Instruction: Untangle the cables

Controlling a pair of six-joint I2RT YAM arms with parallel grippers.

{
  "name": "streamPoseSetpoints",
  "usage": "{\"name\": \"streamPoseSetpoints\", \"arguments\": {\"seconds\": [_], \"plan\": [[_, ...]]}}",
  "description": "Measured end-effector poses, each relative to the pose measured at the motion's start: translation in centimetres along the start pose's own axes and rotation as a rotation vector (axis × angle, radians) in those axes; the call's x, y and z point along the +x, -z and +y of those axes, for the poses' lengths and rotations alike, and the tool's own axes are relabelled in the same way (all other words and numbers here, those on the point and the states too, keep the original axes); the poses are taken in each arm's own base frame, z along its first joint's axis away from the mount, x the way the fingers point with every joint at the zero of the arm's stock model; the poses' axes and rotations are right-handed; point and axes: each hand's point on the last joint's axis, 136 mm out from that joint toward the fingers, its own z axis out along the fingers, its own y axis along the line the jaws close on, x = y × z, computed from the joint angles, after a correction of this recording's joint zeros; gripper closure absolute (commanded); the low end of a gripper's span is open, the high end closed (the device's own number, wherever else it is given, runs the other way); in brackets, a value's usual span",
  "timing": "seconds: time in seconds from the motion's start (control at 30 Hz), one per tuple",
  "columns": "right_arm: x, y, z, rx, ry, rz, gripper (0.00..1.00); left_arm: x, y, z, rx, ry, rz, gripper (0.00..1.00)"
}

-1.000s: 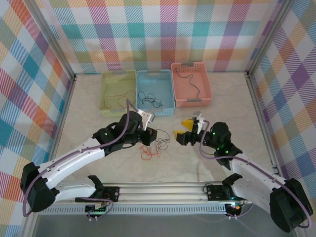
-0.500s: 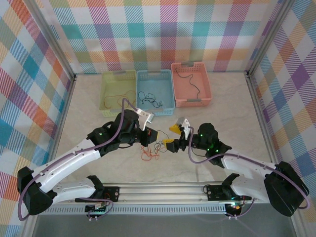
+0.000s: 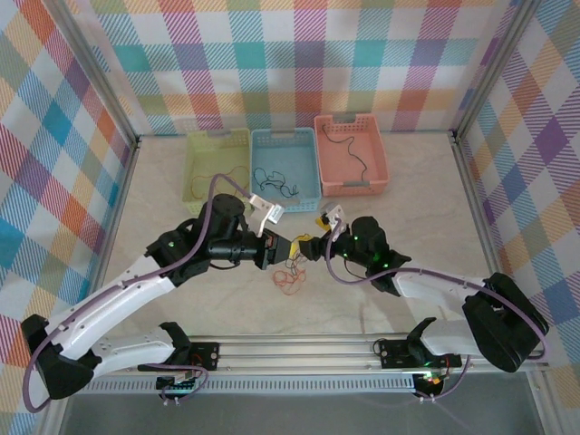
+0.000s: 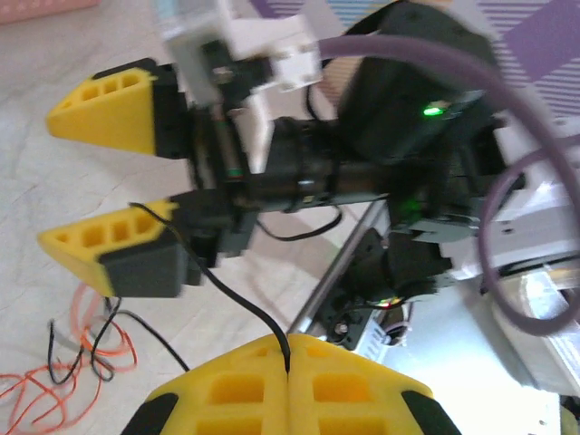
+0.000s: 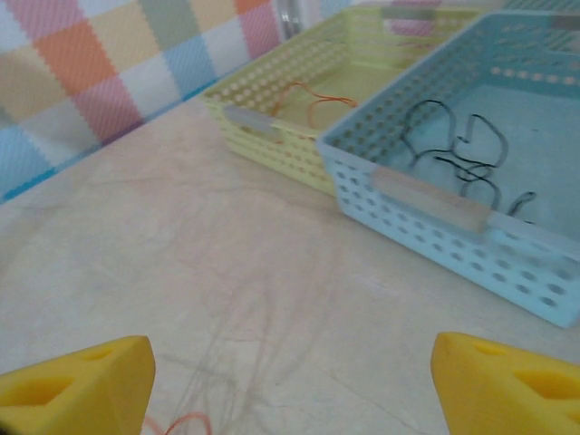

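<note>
Black cable [image 4: 210, 276], pinched in the clenched left gripper [image 4: 288, 352], reaches the lower finger of the wide-open right gripper [image 4: 54, 177], above an orange-red tangle [image 3: 288, 276] mid-tabletop [image 3: 408, 227].

walls [image 3: 299, 63]: multicoloured plaid; tabletop [image 3: 419, 237]: pale, marbled; front rail [image 3: 304, 349]: aluminium; light: even

The left gripper [image 4: 288, 362] has its pads running off the bottom edge, the black cable [image 4: 227, 290] vanishing into their seam. Blurred orange cable tangle [image 4: 100, 349] gets clipped bottom-left. The blue basket [image 5: 426, 195] is cut off at right.
</note>
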Motion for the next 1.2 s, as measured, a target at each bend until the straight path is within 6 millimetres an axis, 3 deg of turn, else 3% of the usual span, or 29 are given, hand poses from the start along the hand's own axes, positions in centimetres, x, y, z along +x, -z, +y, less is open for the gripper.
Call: {"name": "streamPoseSetpoints", "arguments": {"seconds": [0.3,0.73,1.2], "plan": [[1.3,-0.5,-4.1,0.222,-0.012,0.07,0.21,-1.0,3.2,-3.5,0.092,-0.04,-0.038,1.0],[3.1,1.4,-9.8,0.427,-0.126,0.13,0.23,-0.7,6.5,-4.4,0.086,-0.066,-0.089,1.0],[6.1,2.3,-13.3,0.542,-0.299,0.217,0.26,-1.9,14.5,-7.0,0.07,-0.157,-0.3,1.0]]}}
